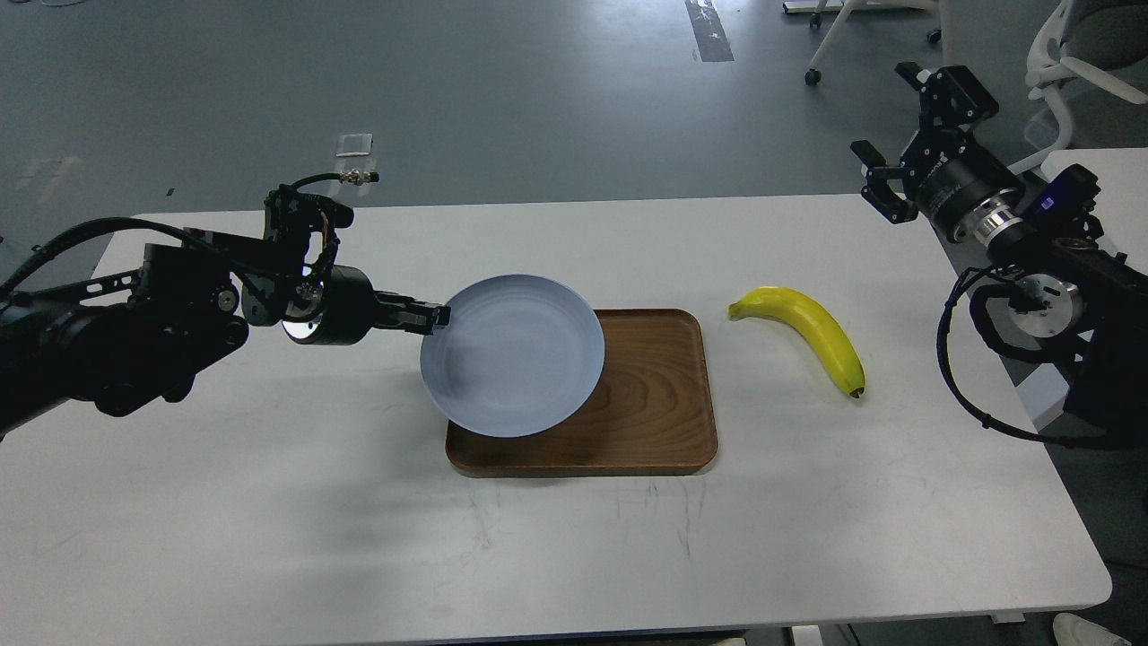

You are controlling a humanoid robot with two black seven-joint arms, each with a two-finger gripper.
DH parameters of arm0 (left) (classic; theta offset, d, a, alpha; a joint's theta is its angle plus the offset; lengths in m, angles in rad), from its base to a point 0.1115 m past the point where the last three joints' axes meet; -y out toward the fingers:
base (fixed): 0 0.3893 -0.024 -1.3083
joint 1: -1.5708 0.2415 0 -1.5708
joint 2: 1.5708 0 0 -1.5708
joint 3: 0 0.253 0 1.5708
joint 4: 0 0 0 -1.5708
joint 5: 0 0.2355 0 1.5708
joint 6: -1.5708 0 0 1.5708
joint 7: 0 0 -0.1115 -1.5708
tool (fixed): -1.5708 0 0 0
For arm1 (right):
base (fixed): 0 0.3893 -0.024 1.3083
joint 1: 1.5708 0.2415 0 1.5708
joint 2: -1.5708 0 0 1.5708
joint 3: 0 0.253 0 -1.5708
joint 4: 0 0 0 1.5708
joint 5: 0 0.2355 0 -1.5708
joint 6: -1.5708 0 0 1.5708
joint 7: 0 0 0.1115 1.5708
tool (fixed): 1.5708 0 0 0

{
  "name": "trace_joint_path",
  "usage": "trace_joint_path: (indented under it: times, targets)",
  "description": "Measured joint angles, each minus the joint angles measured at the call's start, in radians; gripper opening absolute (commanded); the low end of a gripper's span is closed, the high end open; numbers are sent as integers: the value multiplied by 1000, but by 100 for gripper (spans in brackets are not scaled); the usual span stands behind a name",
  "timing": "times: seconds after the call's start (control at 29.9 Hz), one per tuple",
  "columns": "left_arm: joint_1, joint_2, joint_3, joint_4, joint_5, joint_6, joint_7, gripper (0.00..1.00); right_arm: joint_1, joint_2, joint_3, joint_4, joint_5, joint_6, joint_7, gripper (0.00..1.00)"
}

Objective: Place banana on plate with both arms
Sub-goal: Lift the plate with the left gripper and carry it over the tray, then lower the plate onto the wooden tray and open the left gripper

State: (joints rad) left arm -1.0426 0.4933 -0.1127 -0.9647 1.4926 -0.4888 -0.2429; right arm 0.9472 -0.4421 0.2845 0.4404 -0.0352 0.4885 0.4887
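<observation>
The pale blue-grey plate (513, 355) hangs in the air over the left half of the brown wooden tray (659, 404), tilted toward me. My left gripper (437, 317) is shut on the plate's left rim and holds it up. The yellow banana (812, 334) lies on the white table right of the tray, green stem to the left, dark tip toward me. My right gripper (892, 135) is open and empty, raised above the table's far right corner, well behind and to the right of the banana.
The white table (269, 511) carries only the tray and the banana. A second white table (1090, 179) and white office chairs (1076, 63) stand at the right. My right arm's cables (964, 377) loop beside the table's right edge.
</observation>
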Motion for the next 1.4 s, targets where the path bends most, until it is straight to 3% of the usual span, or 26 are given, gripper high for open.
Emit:
trace_joint_path:
  times: [0.33, 0.74, 1.17, 1.24, 1.27, 1.4]
  targets:
    - [2, -143, 5, 115, 0, 0, 25, 0, -6, -22, 1, 0, 0, 0, 0, 100]
    - [2, -209, 7, 160, 0, 0, 60, 0, -12, -33, -1, 1, 0, 0, 0, 100]
    - [0, -226, 24, 173, -3, 0, 67, 0, -15, -32, -2, 1, 0, 0, 0, 100]
    - [-1, -227, 26, 173, -6, 0, 66, 18, -15, -31, -2, 2, 0, 0, 0, 100]
    - [-1, -228, 26, 173, -7, 0, 66, 20, -15, -31, -2, 2, 0, 1, 0, 100]
    - [-3, -228, 26, 173, -13, 0, 66, 50, -16, -31, -2, 3, 0, 0, 0, 100]
